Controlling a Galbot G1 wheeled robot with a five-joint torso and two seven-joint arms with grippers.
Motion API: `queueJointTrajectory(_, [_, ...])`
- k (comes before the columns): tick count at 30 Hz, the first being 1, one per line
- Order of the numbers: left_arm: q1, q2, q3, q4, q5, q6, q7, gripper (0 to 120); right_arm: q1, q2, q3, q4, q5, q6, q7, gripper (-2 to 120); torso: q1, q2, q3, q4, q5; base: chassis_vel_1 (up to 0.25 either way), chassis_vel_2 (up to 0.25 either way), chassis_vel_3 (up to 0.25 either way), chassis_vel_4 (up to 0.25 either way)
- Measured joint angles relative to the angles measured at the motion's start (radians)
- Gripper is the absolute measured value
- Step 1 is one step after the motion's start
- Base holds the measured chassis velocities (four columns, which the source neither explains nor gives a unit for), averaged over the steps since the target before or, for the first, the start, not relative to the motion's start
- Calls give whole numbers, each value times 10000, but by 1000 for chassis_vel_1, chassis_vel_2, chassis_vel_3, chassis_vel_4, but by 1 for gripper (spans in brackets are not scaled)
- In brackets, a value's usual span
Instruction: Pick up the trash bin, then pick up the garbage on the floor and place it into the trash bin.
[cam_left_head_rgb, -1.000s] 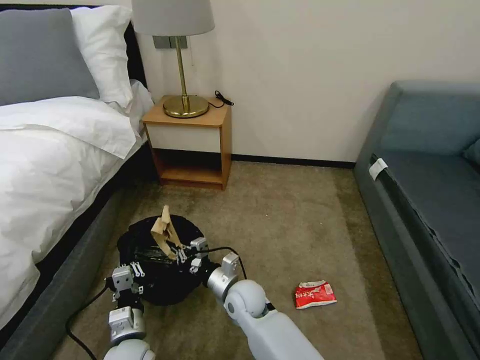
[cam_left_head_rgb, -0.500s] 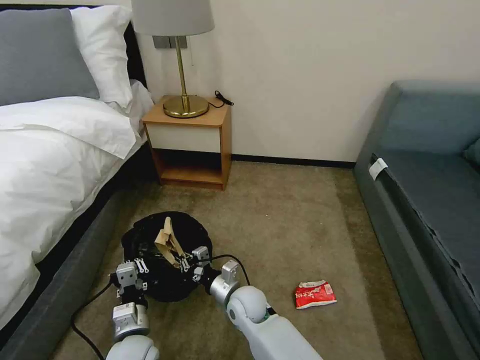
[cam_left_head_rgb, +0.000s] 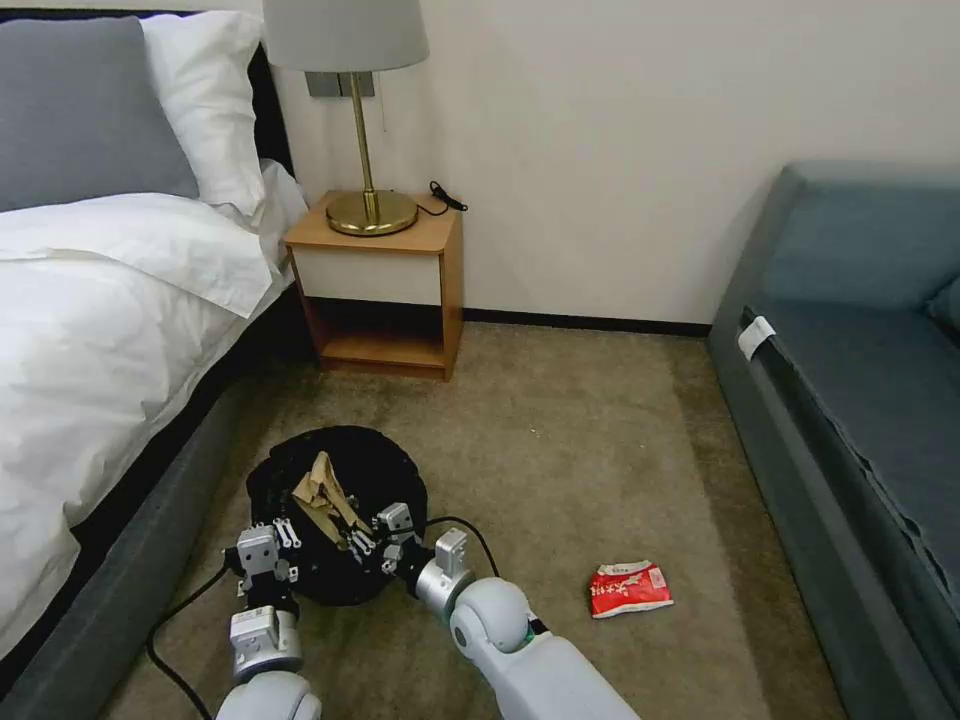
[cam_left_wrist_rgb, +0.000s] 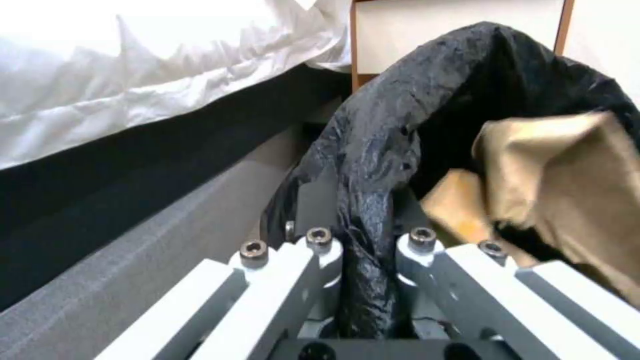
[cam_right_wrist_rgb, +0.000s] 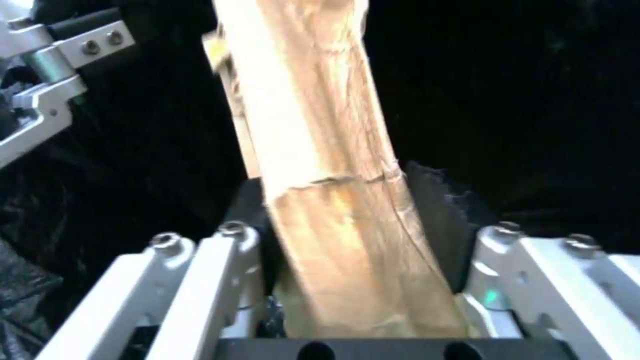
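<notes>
Left gripper (cam_left_head_rgb: 283, 533) clamped on the near-left rim of the small round bin lined with a glossy black plastic bag (cam_left_head_rgb: 385, 470), beside the white-sheeted bed (cam_left_head_rgb: 90, 330). Crumpled tan paper scrap (cam_left_head_rgb: 322, 492) over the bin's mouth, between the right gripper's opening fingers. Red-and-white packet (cam_left_head_rgb: 630, 588) flat on the carpet, well right.

Left gripper (cam_left_head_rgb: 283, 533) low at front left, fingers pinched together, right gripper (cam_left_head_rgb: 368, 530) just beside it, fingers opening, forearm angled inward
</notes>
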Motion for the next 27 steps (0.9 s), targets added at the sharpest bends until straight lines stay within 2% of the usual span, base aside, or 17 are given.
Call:
queueJointTrajectory(2, [-3, 2, 0, 27, 20, -18, -1, 4, -5, 12, 28, -7, -23, 10, 0, 51, -1, -1, 0, 0, 0, 0, 0, 0, 0])
queueJointTrajectory(4, [-22, 3, 23, 102, 162, -73, 1, 4, -33, 146, 223, -65, -273, 80, -7, 66, 0, 0, 0, 0, 0, 0, 0, 0, 0])
queueJointTrajectory(5, [-22, 3, 23, 102, 162, -73, 1, 4, -33, 146, 223, -65, -273, 80, -7, 66, 0, 0, 0, 0, 0, 0, 0, 0, 0])
queueJointTrajectory(9, [-58, -11, 49, 102, 186, -83, 2, 4, -50, 214, 461, -12, -395, 98, -4, 81, 0, -1, 0, 0, 1, 0, 0, 0, 0])
queueJointTrajectory(14, [-49, 6, 51, 110, 187, -152, 2, 4, 29, -178, 846, 368, -259, 8, 43, 98, 0, -1, 0, 0, 1, 0, 0, 0, 0])
queueJointTrajectory(19, [-24, 77, 25, 137, 149, -225, 3, 4, 133, -598, 1163, 629, 110, -167, 122, 100, 0, -1, 0, 0, 1, 0, 0, 0, 0])
queueJointTrajectory(27, [11, 103, 23, 144, 35, -255, 7, 4, 107, -732, 1085, 662, 35, -225, 135, 100, 0, -1, 0, 0, 1, 0, 0, 0, 0])
